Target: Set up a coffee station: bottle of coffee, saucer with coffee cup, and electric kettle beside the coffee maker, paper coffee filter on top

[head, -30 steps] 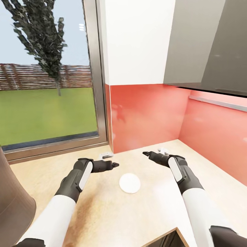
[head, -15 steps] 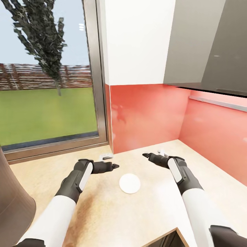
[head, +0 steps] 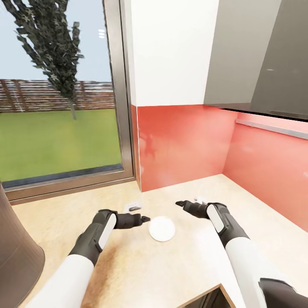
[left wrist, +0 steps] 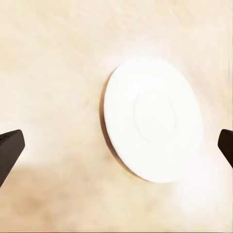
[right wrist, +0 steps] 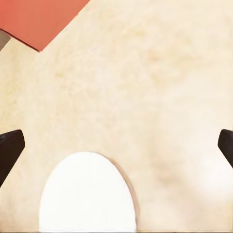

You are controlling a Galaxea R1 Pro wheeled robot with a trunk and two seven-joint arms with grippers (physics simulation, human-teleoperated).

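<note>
Cut off at the frame edges

The saucer [right wrist: 87, 193] runs off the right wrist view's edge; a dark rounded object [head: 17, 252] is cropped at the head view's left, its identity unclear.

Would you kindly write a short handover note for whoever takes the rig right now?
Left gripper: jaws open, empty, just left of the saucer.
Right gripper: jaws open, empty, beyond the saucer to its right.
The saucer lies flat and bare on the kitchen countertop, near the red backsplash.
Done: saucer on the counter.
Left: cup onto saucer, plus the other items, none visible here.
</note>
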